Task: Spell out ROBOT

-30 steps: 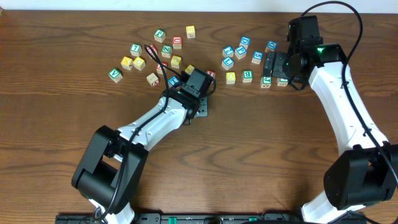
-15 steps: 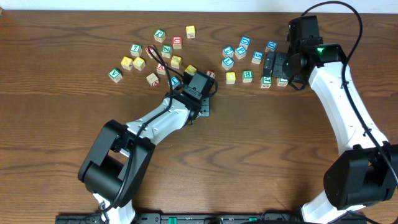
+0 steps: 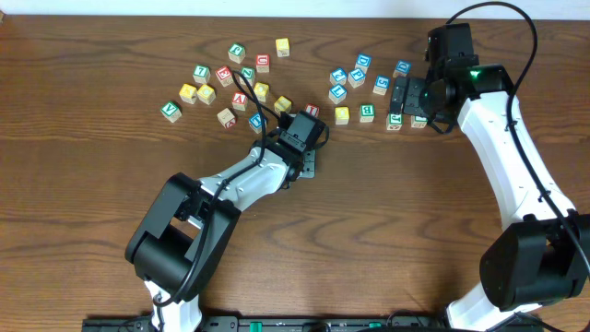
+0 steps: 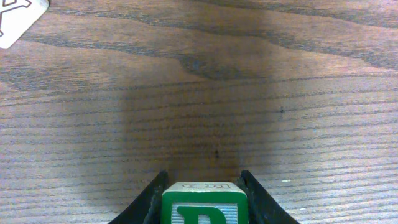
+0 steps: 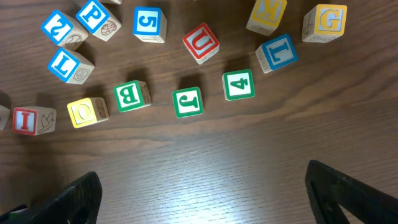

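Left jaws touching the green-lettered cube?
Touching. Left wrist view: green-lettered cube sits clamped between the jaws of the left gripper, no gap on either side.

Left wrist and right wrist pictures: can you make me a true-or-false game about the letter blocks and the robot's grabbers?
1. The left gripper is shut on a green-lettered cube. True.
2. The right gripper holds the red U cube. False: it is wide open and empty, and that cube lies on the table.
3. The green B cube sits next to a yellow cube. True.
4. The green J cube is stacked on the green 4 cube. False: both lie on the table, side by side and apart.
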`<state>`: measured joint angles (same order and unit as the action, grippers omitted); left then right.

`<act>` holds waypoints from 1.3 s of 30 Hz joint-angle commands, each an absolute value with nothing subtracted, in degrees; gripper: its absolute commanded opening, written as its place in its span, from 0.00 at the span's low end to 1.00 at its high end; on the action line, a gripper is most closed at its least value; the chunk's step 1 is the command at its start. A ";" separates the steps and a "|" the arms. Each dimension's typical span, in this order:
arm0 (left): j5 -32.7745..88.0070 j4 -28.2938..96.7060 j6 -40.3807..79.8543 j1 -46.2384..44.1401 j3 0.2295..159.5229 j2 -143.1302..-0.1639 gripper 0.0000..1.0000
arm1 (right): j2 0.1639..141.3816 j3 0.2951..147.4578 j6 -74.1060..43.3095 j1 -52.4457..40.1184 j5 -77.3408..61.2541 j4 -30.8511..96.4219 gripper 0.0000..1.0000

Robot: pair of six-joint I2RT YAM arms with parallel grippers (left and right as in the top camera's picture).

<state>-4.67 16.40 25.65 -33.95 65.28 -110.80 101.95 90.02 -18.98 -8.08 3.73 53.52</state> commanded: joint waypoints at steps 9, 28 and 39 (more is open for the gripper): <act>-5.17 18.74 25.17 -34.92 64.71 -112.75 0.26 | 102.02 91.07 -19.27 -8.34 4.36 53.58 0.99; -4.51 20.69 26.26 -34.92 64.71 -112.75 0.41 | 102.02 91.07 -19.27 -8.34 4.38 53.58 0.99; -4.56 20.25 25.26 -34.57 65.19 -112.40 0.46 | 102.02 91.07 -19.27 -8.34 4.38 53.58 0.99</act>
